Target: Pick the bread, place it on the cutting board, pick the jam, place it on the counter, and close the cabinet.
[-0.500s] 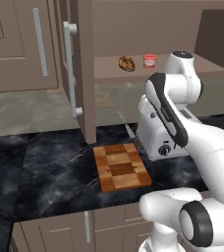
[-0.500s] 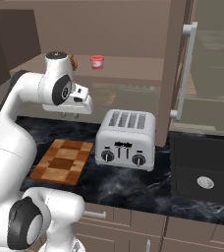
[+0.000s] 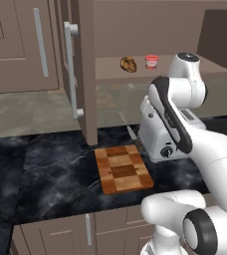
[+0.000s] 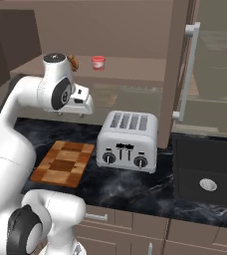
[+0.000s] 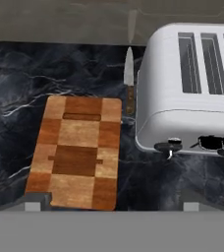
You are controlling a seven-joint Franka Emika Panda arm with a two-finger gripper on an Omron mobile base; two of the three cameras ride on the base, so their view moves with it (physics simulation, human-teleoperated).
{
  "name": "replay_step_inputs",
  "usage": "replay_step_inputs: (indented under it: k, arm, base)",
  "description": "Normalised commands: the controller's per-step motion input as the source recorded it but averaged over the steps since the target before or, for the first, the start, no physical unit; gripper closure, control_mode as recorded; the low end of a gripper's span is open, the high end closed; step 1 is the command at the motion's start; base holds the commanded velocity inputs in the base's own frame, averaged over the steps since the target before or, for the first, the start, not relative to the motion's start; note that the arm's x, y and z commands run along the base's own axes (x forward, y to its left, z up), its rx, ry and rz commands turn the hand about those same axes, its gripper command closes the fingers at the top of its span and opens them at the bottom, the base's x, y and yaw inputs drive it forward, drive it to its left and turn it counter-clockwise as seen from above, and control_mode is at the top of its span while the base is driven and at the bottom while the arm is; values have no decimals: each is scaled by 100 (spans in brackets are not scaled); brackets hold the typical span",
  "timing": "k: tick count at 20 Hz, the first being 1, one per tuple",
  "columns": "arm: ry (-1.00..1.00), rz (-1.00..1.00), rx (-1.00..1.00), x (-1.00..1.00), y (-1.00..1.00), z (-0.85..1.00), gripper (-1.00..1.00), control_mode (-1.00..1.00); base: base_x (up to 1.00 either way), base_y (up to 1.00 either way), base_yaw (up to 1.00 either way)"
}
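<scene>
The bread [image 3: 128,63], a small brown bun, lies on the shelf inside the open cabinet [image 3: 81,74], and the pinkish-red jam [image 3: 151,62] jar stands just to its right. In the right base view the jam [image 4: 98,63] is plain and the bread [image 4: 75,62] is half hidden behind my arm. The checkered cutting board [image 3: 123,169] lies bare on the black marble counter [image 3: 46,174]. My gripper [image 5: 113,203] hangs high above the board [image 5: 79,152], facing down, open, with nothing between its fingertips [image 5: 35,202].
A white toaster [image 4: 128,141] stands right of the cutting board [image 4: 63,163], with a knife [image 5: 128,78] lying behind the gap between them. The cabinet door [image 4: 179,69] juts out over the counter. A dark sink [image 4: 207,174] is at the far right.
</scene>
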Motion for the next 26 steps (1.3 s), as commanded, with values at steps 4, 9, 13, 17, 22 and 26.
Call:
replay_step_inputs:
  k: [4,9,13,17,22,26]
  arm:
    - [-19,3,0,0,0,0,-100,-100]
    - [-20,4,0,0,0,1,-100,-100]
    - [-21,4,0,-1,0,6,-100,-100]
    - [-20,4,0,0,0,9,-100,-100]
    - [-20,1,0,-3,0,15,-100,-100]
    - [-15,0,0,0,-7,20,-100,-100]
  base:
    - [0,0,0]
    - [0,0,0]
    - [0,0,0]
    - [0,0,0]
    - [0,0,0]
    - [0,0,0]
